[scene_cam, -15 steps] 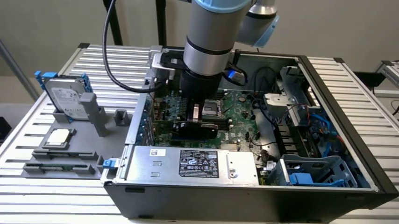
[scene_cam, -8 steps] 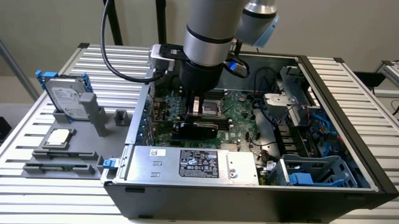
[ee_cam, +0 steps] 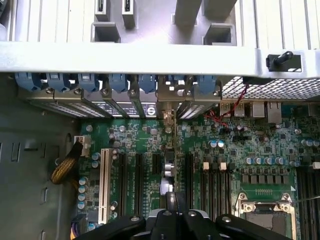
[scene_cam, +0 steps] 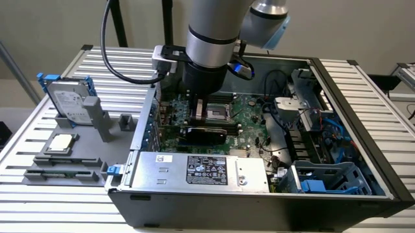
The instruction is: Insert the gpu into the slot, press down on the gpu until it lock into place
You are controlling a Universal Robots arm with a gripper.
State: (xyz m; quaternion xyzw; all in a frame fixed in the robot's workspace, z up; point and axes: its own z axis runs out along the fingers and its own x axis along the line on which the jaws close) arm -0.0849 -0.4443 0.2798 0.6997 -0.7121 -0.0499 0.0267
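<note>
**Down inside the case, over the card**

I'm reaching straight down into the open computer case point(scene_cam: 363, 121), my gripper point(scene_cam: 202, 112) low over the green motherboard point(scene_cam: 250, 131). Right below my fingers sits the gpu point(scene_cam: 206, 134), glossy black face up toward the exterior camera, standing on edge across the board, between the processor socket point(scene_cam: 216, 114) and the silver power supply point(scene_cam: 201, 170). My fingers hang just above its top edge, closed, but I can't tell whether they are touching it. The slot is hidden beneath the card in the exterior view.

Through my wrist camera I'm looking along the board toward the rear wall of the case: a row of blue card latches point(ee_cam: 120, 82), a white expansion slot point(ee_cam: 104, 184), black slots beside it, and the dark body of my gripper point(ee_cam: 172, 222).

Outside the case, on the exterior view's left, a grey hard drive point(scene_cam: 68, 103) stands in a holder on the slatted table point(scene_cam: 45, 194).
</note>
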